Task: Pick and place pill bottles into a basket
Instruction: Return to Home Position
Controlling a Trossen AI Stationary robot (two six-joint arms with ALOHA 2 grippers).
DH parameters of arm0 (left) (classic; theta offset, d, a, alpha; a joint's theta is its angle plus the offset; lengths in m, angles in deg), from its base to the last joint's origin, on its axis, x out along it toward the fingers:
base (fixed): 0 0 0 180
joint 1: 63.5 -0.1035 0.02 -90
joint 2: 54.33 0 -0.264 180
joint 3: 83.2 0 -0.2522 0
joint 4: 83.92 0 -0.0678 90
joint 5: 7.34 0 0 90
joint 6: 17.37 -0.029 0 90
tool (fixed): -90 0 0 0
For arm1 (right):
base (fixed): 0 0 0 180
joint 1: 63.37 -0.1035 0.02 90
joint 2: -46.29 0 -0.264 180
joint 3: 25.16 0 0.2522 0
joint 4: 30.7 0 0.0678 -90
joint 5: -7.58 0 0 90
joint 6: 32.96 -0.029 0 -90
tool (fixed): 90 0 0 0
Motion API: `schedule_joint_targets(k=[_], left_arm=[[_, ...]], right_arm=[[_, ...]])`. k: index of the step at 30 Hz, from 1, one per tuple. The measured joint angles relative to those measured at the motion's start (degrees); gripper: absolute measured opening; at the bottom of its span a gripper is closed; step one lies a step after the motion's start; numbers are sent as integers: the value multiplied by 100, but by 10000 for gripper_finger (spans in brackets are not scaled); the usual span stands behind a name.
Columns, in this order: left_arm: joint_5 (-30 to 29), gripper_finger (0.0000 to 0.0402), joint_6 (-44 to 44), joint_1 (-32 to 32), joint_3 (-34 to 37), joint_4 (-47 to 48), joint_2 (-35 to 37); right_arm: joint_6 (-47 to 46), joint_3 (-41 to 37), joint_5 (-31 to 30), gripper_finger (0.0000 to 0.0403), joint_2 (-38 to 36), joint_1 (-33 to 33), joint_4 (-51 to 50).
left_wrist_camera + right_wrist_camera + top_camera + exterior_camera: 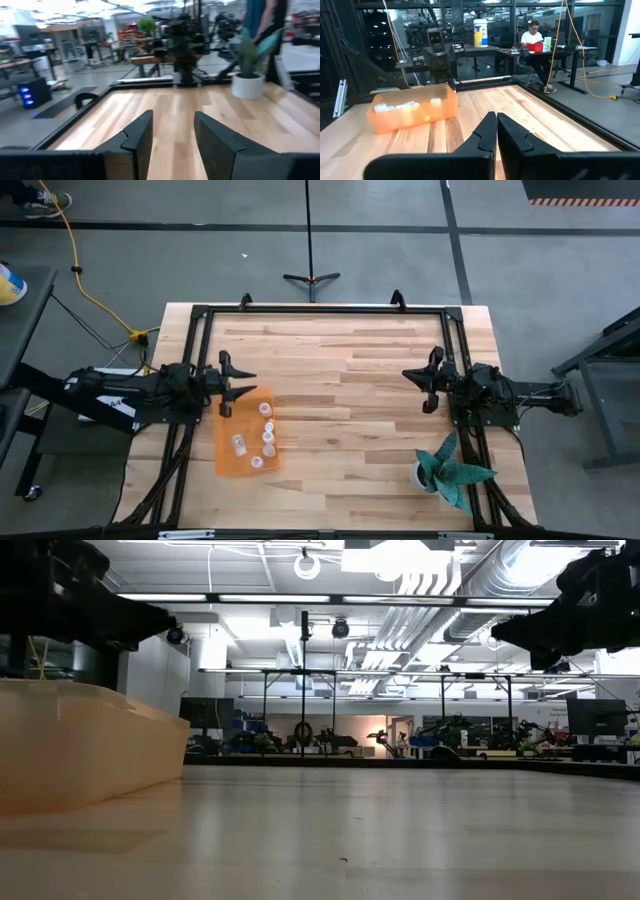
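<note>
Pill bottles (pixel 268 437): six counted from the high view, small and pale, all inside the basket (pixel 226 458). Most sit in a loose line along the basket's side nearer the tabletop's middle; one lies alone toward the other side. From the right wrist view only white caps (pixel 408 105) show above the orange wall (pixel 412 116).

Basket rests flat on the tabletop (pixel 350 410), left half, near the front edge. Low view shows its wall (pixel 90 745) close up, filling that side of the picture.

Left gripper (pixel 254 384) hangs over the basket's far end, pointing across the tabletop. Jaws apart, nothing between them; the left wrist view (pixel 172 120) shows bare wood through the gap.

Right gripper (pixel 408 376) sits well apart from the basket, on the right half of the tabletop, facing the left one. Jaws together, holding nothing (pixel 496 118).

Plant pot (pixel 424 476), white with teal leaves, stands near the front right corner, beside the right arm's base. Also seen from the left wrist (pixel 247 85).

Black frame (pixel 320 310) runs round the tabletop's edge.

Beyond the far edge, a thin dark stand (pixel 310 277) on the grey floor. Farther out, a seated person (pixel 532 33) at a desk; another person (pixel 260 20) stands behind the plant.
</note>
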State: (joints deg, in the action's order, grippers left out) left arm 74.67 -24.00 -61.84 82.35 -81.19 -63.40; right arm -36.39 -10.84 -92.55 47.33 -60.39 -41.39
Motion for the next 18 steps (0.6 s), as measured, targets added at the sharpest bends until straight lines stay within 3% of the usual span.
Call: schedule_joint_targets(k=[18], left_arm=[[-201,177,6,-202,4,428,-8]], right_arm=[[739,-4,2,3,0,0,-22]])
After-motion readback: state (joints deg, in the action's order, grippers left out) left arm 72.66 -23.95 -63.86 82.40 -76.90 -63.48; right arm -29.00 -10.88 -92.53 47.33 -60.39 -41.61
